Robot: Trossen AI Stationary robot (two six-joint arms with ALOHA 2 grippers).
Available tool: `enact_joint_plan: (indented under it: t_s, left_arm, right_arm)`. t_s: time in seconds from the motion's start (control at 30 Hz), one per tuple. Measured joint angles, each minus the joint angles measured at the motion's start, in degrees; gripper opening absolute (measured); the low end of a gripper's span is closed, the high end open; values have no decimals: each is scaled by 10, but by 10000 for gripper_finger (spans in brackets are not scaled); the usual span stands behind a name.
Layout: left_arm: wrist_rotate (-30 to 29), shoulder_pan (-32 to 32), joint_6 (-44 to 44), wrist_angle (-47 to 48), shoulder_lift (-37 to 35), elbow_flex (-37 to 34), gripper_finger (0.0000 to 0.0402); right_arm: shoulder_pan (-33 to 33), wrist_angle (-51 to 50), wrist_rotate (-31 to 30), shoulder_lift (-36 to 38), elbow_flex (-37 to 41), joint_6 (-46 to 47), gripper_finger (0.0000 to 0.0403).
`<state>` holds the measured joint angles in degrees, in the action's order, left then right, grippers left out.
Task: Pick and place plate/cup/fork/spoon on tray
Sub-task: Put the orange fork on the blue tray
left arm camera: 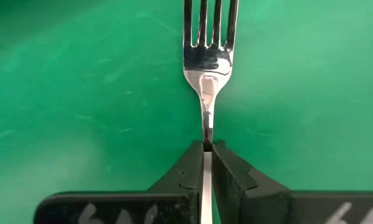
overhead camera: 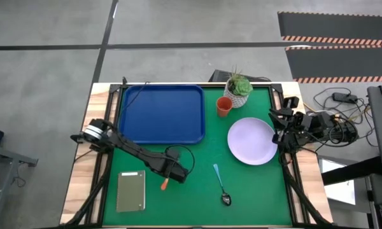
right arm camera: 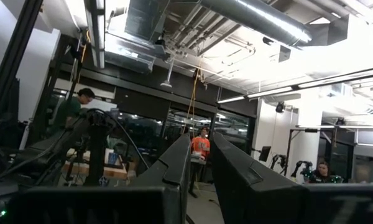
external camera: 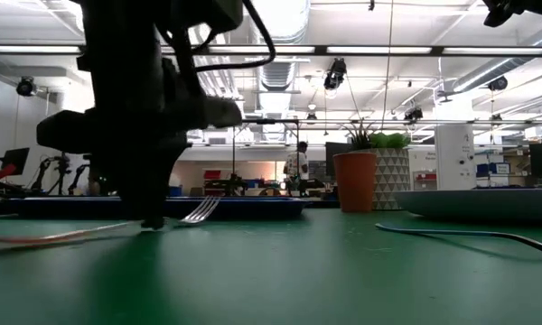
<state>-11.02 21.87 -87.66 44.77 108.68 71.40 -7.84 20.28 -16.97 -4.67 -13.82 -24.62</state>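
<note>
Left claw pinches fork on open green mat.

**Fork pinched at the neck**

My left gripper has its two dark fingers closed tight on the fork, gripping its thin metal neck. The silver tines point away from me, and the fork stretches over the green table mat.
</note>
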Motion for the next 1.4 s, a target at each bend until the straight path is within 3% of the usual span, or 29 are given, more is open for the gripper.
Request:
enact_joint_plan:
  t_s: [0.3, 0.53, 0.73, 1.07, 1.4]
  left_arm:
    - [-41, -10, 17, 16, -84, 5, 2]
    - [-93, -62, 37, 103, -167, 9, 1]
    - [-92, -149, 126, 170, -211, 3, 1]
    - [-89, -349, 342, 176, -270, -16, 1]
    - [-72, -474, 405, 172, -289, -83, 1]
  right_arm:
    - [0, 1, 0, 0, 0, 0, 52]
    - [0, 1, 0, 0, 0, 0, 52]
    - [0, 1, 0, 0, 0, 0, 52]
    - [0, -4, 0, 0, 0, 1, 52]
    - [0, -4, 0, 0, 0, 0, 52]
